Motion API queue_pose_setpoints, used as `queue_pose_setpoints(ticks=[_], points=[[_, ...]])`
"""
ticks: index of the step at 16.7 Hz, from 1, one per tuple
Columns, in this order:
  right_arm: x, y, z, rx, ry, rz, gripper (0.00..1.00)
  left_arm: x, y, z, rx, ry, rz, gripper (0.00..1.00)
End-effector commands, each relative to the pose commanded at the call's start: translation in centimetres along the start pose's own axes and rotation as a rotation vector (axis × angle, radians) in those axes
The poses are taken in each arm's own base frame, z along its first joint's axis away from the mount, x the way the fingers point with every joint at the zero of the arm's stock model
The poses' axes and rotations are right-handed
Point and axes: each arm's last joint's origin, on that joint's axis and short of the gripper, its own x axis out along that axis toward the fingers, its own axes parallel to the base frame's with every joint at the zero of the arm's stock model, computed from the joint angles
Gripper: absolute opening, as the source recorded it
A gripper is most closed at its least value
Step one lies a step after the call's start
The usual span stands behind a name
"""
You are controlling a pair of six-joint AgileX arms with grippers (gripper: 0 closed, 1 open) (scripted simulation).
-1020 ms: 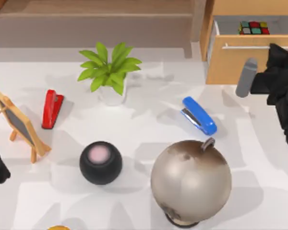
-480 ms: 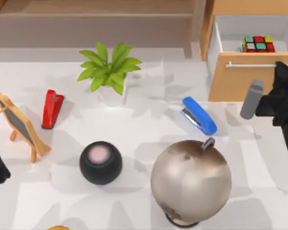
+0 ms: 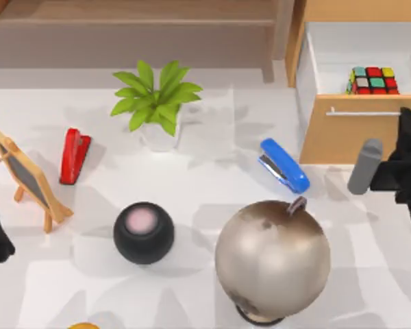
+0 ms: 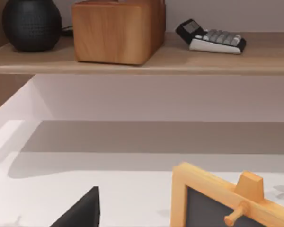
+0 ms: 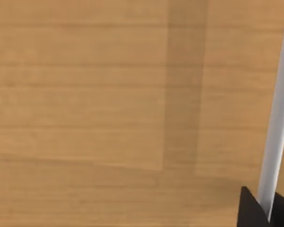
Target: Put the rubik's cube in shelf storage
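Two staplers point(image 3: 75, 155) point(image 3: 284, 164), one plant point(image 3: 156, 99), one globe point(image 3: 272, 258), one speaker point(image 3: 143, 232).

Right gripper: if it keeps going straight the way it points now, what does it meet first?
Most likely the drawer front of the orange-tan cabinet: the right wrist view faces that wood panel close up, with the metal handle beside the right gripper. The rubik's cube sits behind it, inside the open drawer. Depth is unclear.
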Motion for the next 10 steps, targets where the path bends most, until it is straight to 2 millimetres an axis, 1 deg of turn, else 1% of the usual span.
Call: queue_pose_setpoints(ticks=[2, 3, 7, 10], points=[[-1.8, -0.1, 0.0, 0.001, -0.004, -0.002, 0.0, 0.0, 0.0, 0.0, 0.0, 0.0, 0.0, 1.0], [-2.3, -0.1, 0.0, 0.002, -0.005, -0.005, 0.0, 0.0, 0.0, 0.0, 0.0, 0.0, 0.0, 1.0], [-2.5, -0.2, 0.0, 0.003, -0.005, -0.007, 0.0, 0.0, 0.0, 0.0, 0.0, 0.0, 0.0, 1.0], [-2.5, -0.2, 0.0, 0.003, -0.005, -0.007, 0.23, 0.0, 0.0, 0.0, 0.0, 0.0, 0.0, 1.0]])
